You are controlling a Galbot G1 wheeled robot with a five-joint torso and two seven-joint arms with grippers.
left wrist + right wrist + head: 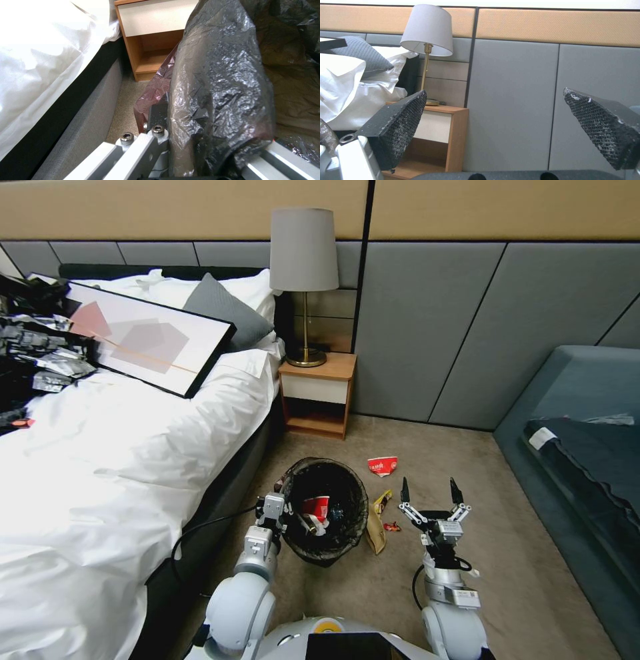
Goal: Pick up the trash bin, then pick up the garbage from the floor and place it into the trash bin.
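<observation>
The trash bin [325, 511], lined with a crinkled black bag, hangs tilted just beside the bed [100, 460], its mouth turned up and toward the head camera. Inside lie a red-and-white paper cup [318, 507] and some white scraps; the bin's bottom is lost in shadow. The left gripper [285, 511] is clamped on the rim nearest the bed; in the left wrist view the bag folds over the rim [220, 95] and hides the fingertips.

On the carpet [507, 553] beyond the bin lies a crushed red-and-white cup [383, 466]. Just beside the bin's right side lie a yellow wrapper [382, 501], crumpled brown paper [376, 534] and a small red scrap [392, 527], too small to make out.

The right gripper [431, 492] hovers near those pieces, fingers spread wide, holding nothing. The nightstand [317, 395] stands by the wall.
</observation>
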